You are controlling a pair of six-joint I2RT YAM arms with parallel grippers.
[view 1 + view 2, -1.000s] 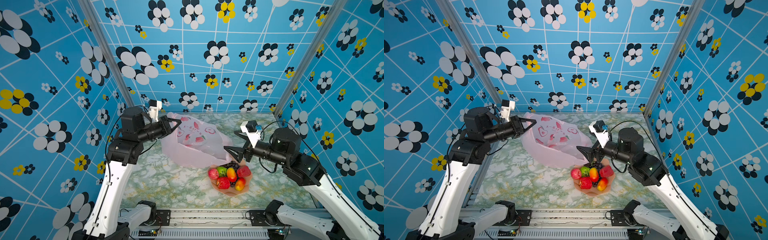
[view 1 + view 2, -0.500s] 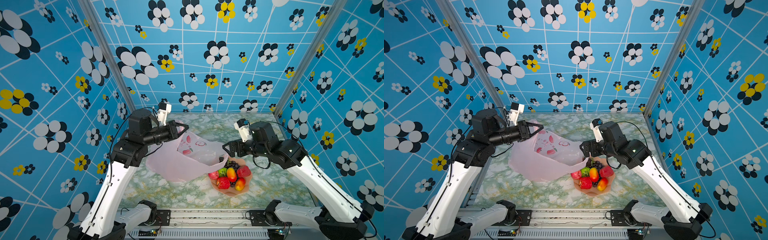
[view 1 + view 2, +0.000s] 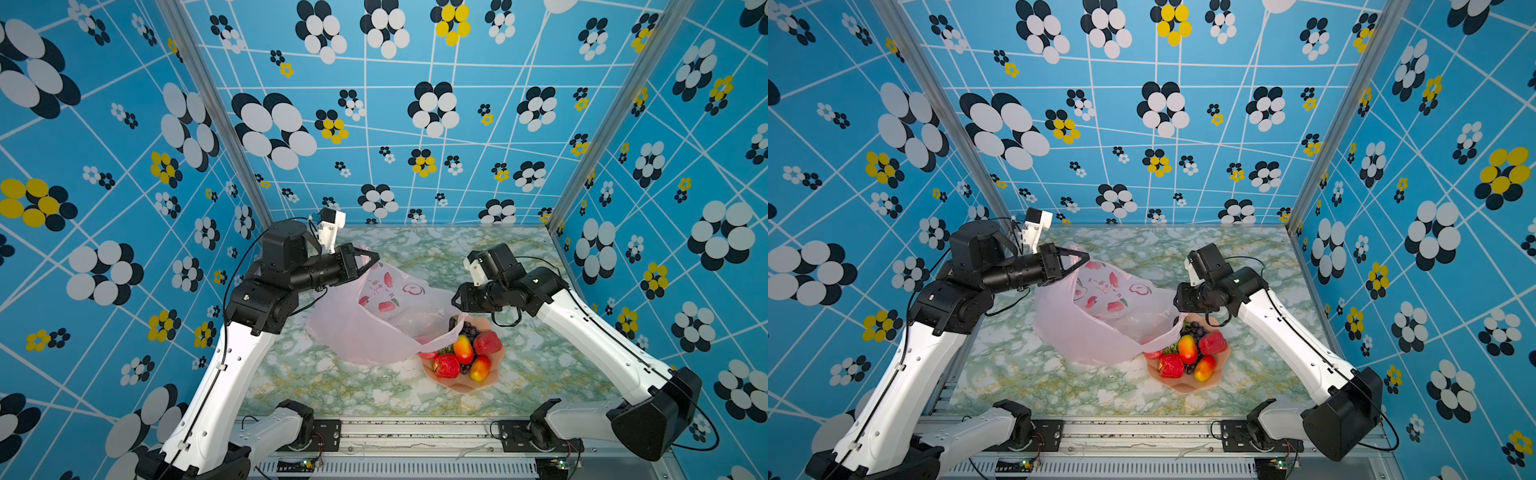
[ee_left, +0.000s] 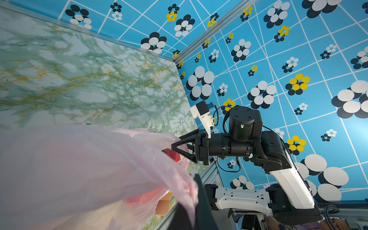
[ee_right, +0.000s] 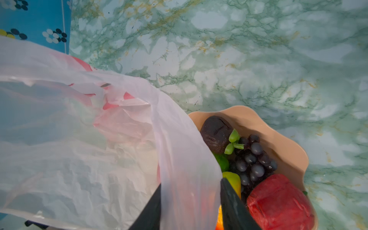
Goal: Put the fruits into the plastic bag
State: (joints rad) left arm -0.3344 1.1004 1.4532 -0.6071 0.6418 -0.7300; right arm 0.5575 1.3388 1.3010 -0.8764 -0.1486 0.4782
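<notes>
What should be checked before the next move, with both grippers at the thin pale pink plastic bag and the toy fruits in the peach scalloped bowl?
1. The left gripper is shut on a handle of the thin translucent pale pink plastic bag: ok.
2. The right gripper is clamped on the bag's opposite rim: not yet; plastic runs between its still open fingers.
3. The bag mouth is spread between the grippers: ok.
4. The toy fruits in the peach-pink scalloped bowl are uncovered: not ok; the bag's rim drapes over one side of the bowl.
5. A gripper is free for picking: not ok; both are at the bag.
</notes>
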